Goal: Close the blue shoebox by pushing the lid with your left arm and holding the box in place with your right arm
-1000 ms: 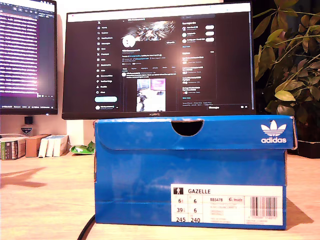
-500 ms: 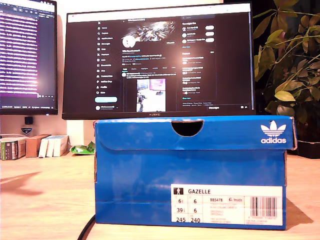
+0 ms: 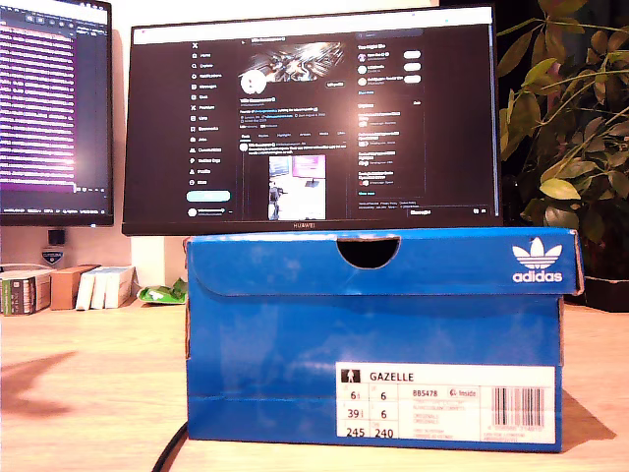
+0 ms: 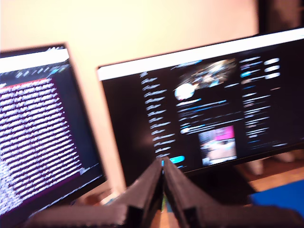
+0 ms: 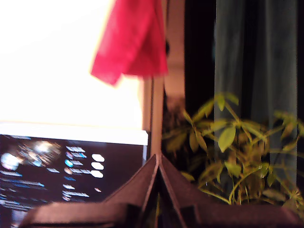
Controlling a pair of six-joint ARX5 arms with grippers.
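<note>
Fingertips of my first gripper meet in a closed point with nothing between them, aimed level or slightly upward at the monitors rather than down at the desk. Past the tips stands the wide monitor, with a second monitor beside it; a blue corner of the shoebox shows low, below the line of the jaws. The view is blurred.

My second gripper is likewise pinched shut and empty, raised and pointing across the scene. Beyond its tips are the edge of the wide monitor, a leafy plant, and higher up a red cloth hanging against a bright background.

Neither arm appears in the exterior view. There the blue shoebox stands at the centre of the wooden desk, in front of the wide monitor, its lid lying flat and closed on top. A white size label sits at about five o'clock on its front face. The second monitor is at ten o'clock from the box, the plant at two o'clock, and small boxes at nine o'clock. A dark cable runs out at seven o'clock.
</note>
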